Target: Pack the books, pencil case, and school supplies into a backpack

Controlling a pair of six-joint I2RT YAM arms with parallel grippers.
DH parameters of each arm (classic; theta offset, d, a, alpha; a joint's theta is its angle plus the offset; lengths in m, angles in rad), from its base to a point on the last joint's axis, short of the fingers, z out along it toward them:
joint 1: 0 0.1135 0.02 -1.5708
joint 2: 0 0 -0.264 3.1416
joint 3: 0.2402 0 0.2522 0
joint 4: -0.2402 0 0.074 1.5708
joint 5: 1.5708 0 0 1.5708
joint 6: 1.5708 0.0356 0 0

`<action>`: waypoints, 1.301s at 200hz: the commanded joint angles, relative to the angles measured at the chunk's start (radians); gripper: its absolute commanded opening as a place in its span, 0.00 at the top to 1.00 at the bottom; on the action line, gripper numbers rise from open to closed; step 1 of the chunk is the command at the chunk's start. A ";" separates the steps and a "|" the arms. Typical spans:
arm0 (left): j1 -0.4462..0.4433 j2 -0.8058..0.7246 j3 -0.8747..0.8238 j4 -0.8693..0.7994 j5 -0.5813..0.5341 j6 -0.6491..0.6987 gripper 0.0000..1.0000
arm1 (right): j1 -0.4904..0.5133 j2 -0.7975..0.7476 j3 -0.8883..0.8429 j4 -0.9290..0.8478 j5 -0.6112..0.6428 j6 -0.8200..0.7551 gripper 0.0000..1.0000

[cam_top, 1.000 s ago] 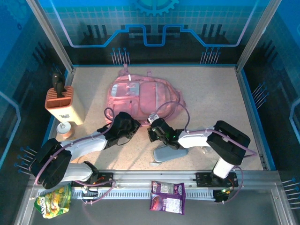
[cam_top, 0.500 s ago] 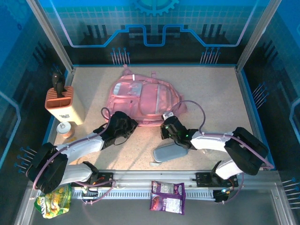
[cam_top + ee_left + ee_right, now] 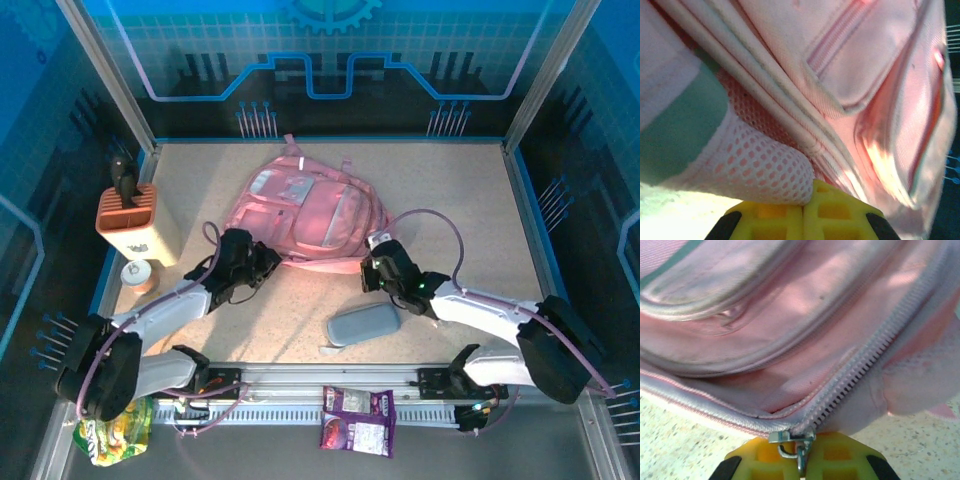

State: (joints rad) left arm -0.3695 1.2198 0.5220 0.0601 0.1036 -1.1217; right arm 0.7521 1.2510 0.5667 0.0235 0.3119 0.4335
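Both jaws shut, the left gripper (image 3: 262, 257) on the mesh hem (image 3: 771, 166) and the right gripper (image 3: 371, 266) on a zipper pull (image 3: 791, 439), the backpack (image 3: 312, 212) lies mid-table broadside to the arms, top loop (image 3: 297, 158) pointing away, shifted rightward from a second ago as the grippers spread apart.

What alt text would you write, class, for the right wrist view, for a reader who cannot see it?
Close-up of a pink backpack: its zipper runs diagonally down to a metal zipper pull, pinched by the shut yellow right gripper at the bottom edge. Speckled table shows beneath the bag.
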 commanded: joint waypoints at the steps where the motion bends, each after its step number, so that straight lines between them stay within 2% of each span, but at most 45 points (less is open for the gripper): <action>1: 0.078 0.095 0.112 -0.037 -0.005 0.138 1.00 | 0.013 -0.031 0.044 -0.087 0.111 0.009 1.00; 9: 0.087 0.133 0.149 -0.042 0.031 0.145 1.00 | 0.044 -0.021 0.064 -0.109 0.098 0.020 1.00; 30: 0.088 0.201 0.190 0.049 0.043 0.190 1.00 | 0.197 0.043 0.138 -0.147 0.191 0.046 1.00; 44: 0.115 0.279 0.276 -0.013 0.052 0.231 1.00 | 0.222 0.107 0.163 -0.095 0.120 0.073 1.00; 55: 0.139 0.334 0.331 -0.043 0.111 0.268 0.99 | 0.229 0.168 0.192 -0.074 0.084 0.083 1.00; 67: 0.149 0.351 0.334 -0.003 0.161 0.280 0.87 | 0.240 0.221 0.234 -0.095 0.093 0.080 1.00; 75: 0.149 0.342 0.314 0.039 0.188 0.286 0.75 | 0.244 0.245 0.255 -0.108 0.098 0.082 1.00; 83: 0.149 0.329 0.291 0.064 0.212 0.287 0.59 | 0.244 0.259 0.260 -0.107 0.093 0.083 1.00; 89: 0.149 0.313 0.275 0.068 0.220 0.289 0.51 | 0.245 0.263 0.257 -0.096 0.087 0.082 1.00; 104: 0.147 0.259 0.218 0.038 0.206 0.266 0.43 | 0.245 0.262 0.240 -0.072 0.077 0.089 1.00; 126: 0.131 0.166 0.106 0.084 0.217 0.155 0.37 | 0.243 0.258 0.238 -0.064 0.041 0.101 1.00; 141: 0.093 0.113 0.060 0.077 0.202 0.088 0.28 | 0.245 0.263 0.246 -0.066 0.029 0.100 1.00; 168: -0.020 0.047 0.002 0.118 0.136 -0.034 0.23 | 0.245 0.272 0.249 -0.069 0.034 0.112 1.00; 198: -0.114 0.021 -0.078 0.230 0.031 -0.218 0.23 | 0.251 0.269 0.238 -0.057 0.020 0.119 1.00; 237: -0.179 0.103 -0.084 0.379 0.024 -0.395 0.28 | 0.253 0.268 0.218 -0.039 0.020 0.135 1.00; 260: -0.211 0.163 -0.048 0.417 0.000 -0.433 0.30 | 0.254 0.275 0.208 -0.021 0.015 0.135 1.00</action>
State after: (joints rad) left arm -0.5507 1.3289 0.4381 0.3801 0.1490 -1.4445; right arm 0.9874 1.5208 0.7856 -0.0555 0.3397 0.5518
